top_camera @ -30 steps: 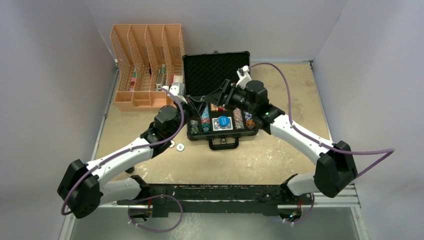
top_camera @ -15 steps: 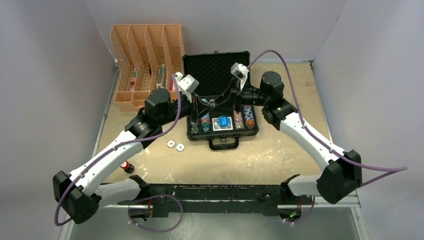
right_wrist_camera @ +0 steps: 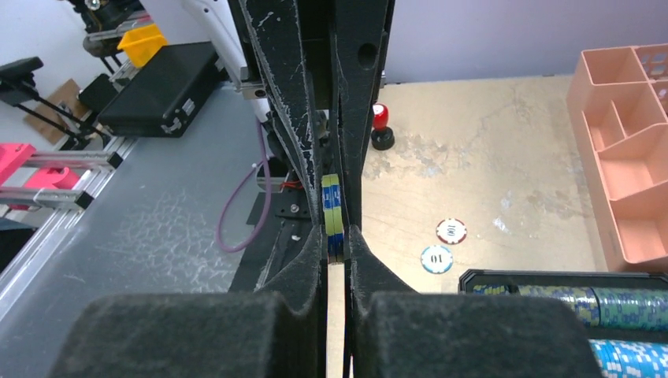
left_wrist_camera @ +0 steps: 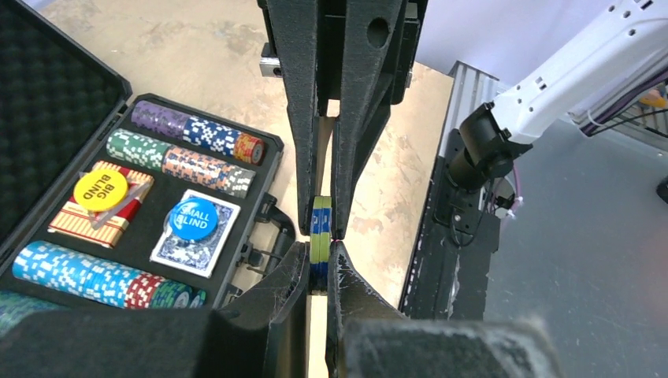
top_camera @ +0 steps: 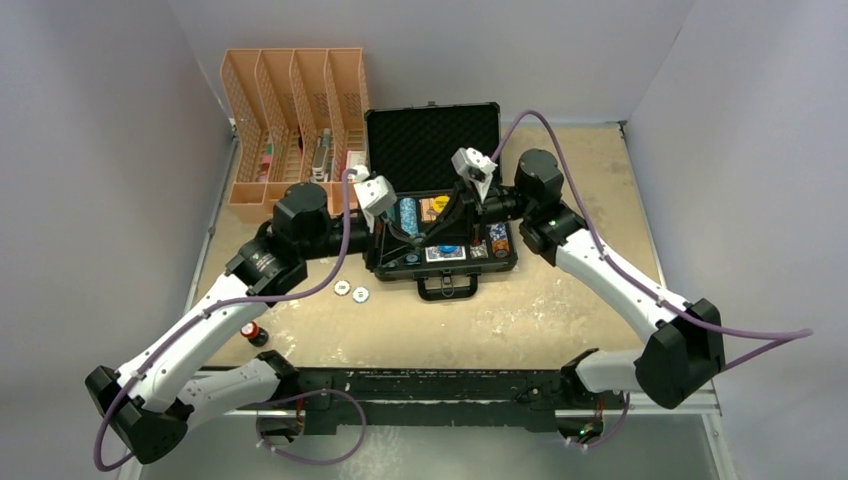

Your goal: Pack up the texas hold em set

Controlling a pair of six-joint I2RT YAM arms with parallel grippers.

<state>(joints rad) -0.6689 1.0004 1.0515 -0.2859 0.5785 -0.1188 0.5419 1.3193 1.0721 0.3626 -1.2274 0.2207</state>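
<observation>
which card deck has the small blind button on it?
The blue deck, with the blue SMALL BLIND disc lying on it. The red deck beside it carries the yellow BIG BLIND disc instead.

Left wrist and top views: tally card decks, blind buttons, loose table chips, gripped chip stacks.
Card decks: 2 (red deck, blue deck)
Blind buttons: 2 (yellow button, blue button)
Loose table chips: 2
Gripped chip stack: 1
Total: 7

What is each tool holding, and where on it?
The left tool and right tool both pinch one small stack of poker chips across its flat faces, from opposite edges.
</observation>
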